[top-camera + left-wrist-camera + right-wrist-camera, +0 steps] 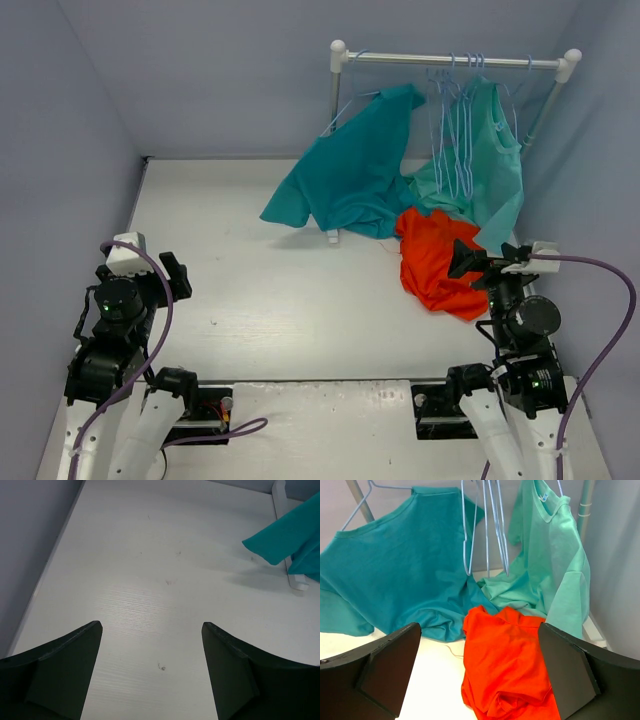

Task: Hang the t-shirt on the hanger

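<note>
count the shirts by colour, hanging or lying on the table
orange-red t-shirt: 1
teal-blue shirt: 1
light green shirt: 1
total: 3

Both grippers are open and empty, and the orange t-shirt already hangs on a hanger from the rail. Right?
Not quite. The t-shirt is not hung: it lies crumpled on the table below the rail, as the right wrist view shows. The left gripper and right gripper are indeed open and empty.
</note>
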`<state>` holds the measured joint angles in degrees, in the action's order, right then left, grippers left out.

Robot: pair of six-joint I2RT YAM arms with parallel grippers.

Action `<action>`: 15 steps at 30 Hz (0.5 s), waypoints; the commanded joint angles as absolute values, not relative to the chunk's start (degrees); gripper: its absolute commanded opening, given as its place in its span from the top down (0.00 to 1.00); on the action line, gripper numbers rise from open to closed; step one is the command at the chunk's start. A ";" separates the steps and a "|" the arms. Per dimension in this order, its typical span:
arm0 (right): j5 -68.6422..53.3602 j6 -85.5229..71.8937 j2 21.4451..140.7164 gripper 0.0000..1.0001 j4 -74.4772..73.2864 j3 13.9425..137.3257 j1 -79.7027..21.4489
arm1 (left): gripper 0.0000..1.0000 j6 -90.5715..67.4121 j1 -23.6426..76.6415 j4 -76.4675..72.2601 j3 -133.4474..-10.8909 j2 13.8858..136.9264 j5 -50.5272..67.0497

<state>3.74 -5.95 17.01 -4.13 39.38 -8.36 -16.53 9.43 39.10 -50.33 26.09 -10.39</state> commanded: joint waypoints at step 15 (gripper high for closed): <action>7.21 -13.63 34.53 0.00 0.12 40.35 -8.96 | 0.23 -15.54 9.76 33.30 -49.21 25.75 -12.73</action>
